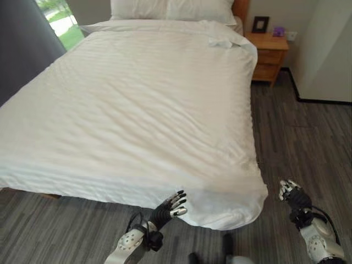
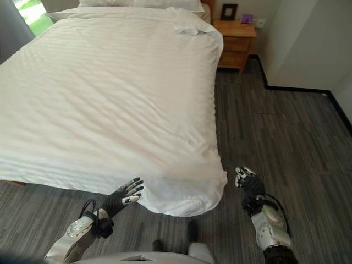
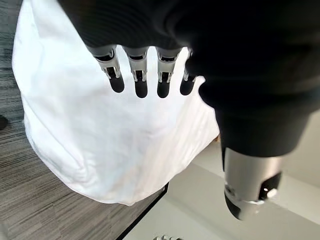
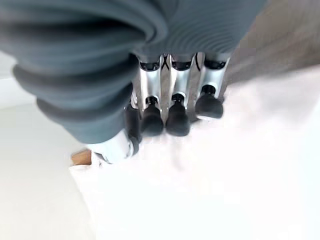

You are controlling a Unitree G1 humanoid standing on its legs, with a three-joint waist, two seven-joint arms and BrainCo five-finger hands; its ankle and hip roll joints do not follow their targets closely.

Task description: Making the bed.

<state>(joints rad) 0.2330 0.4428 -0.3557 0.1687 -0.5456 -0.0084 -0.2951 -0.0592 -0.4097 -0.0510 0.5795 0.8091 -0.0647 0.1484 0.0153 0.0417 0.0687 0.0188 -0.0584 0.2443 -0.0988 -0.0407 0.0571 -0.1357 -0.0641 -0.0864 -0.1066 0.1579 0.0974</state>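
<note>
A white striped duvet [image 1: 137,110] lies spread flat over the bed, and its foot corner [image 1: 231,212] hangs rounded over the floor. Near the head on the right side a small flap [image 1: 225,41] is folded back. White pillows [image 1: 170,10] lie against the headboard. My left hand [image 1: 168,208] is at the duvet's foot edge with its fingers [image 3: 140,70] straight and open toward the cloth, gripping nothing. My right hand [image 1: 294,197] hangs over the floor to the right of the foot corner, its fingers [image 4: 175,105] loosely bent and empty, with the duvet [image 4: 225,190] past them.
A wooden nightstand [image 1: 268,52] stands at the bed's far right with a dark picture frame [image 1: 260,24] and a small purple thing [image 1: 278,31] on it. A grey curtain [image 1: 22,38] hangs at the left. A pale wall [image 1: 330,49] borders the grey plank floor [image 1: 297,137] on the right.
</note>
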